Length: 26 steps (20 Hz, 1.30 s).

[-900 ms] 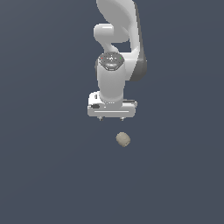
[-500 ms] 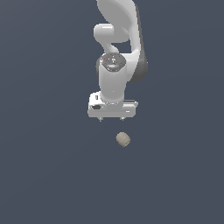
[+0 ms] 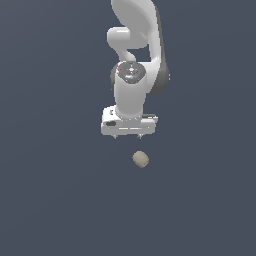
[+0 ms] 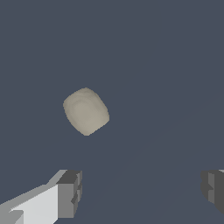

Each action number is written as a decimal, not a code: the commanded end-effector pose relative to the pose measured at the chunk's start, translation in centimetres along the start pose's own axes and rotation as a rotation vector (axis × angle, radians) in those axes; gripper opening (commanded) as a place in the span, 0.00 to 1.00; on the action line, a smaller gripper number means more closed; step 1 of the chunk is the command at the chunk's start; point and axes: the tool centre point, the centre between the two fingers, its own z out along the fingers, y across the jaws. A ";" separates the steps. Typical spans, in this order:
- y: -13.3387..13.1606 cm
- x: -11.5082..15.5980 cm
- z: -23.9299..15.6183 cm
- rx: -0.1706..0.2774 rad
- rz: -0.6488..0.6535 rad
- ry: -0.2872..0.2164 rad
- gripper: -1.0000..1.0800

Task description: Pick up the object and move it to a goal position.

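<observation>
Franka gripper point(image 3: 129, 135) hangs spread wide, empty, near the stone-like lump point(image 3: 141, 159) (probably light, rigid, rough); best pinched across its rounded middle.

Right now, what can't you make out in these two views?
- Gripper fingers: exterior view, almost wholly hidden under the hand; wrist view, one fingertip and its opposite cut by the frame edges.
- Height above the beige lump: neither view settles it.
- Goal position: no marker in either view.
</observation>
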 end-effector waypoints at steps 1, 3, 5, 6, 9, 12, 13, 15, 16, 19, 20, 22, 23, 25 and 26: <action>-0.2 0.2 0.2 0.000 -0.020 0.000 0.96; -0.4 0.4 0.5 0.000 -0.045 0.001 0.96; -0.7 0.6 0.9 0.000 -0.077 0.003 0.96; -0.9 0.8 1.1 0.000 -0.095 0.004 0.96; -1.5 1.3 1.8 0.001 -0.160 0.007 0.96; -2.3 2.0 2.7 0.002 -0.240 0.011 0.96; -2.6 2.2 3.1 0.003 -0.270 0.013 0.96; -3.2 2.7 3.8 0.005 -0.333 0.017 0.96; -3.5 2.9 4.1 0.006 -0.362 0.019 0.96; -4.3 3.4 5.1 0.010 -0.440 0.025 0.96; -4.6 3.6 5.3 0.011 -0.462 0.027 0.96; -5.0 3.9 5.8 0.014 -0.502 0.030 0.96; -5.2 4.0 6.0 0.015 -0.519 0.031 0.96; -5.5 4.2 6.4 0.016 -0.549 0.034 0.96; -5.7 4.3 6.5 0.017 -0.561 0.035 0.96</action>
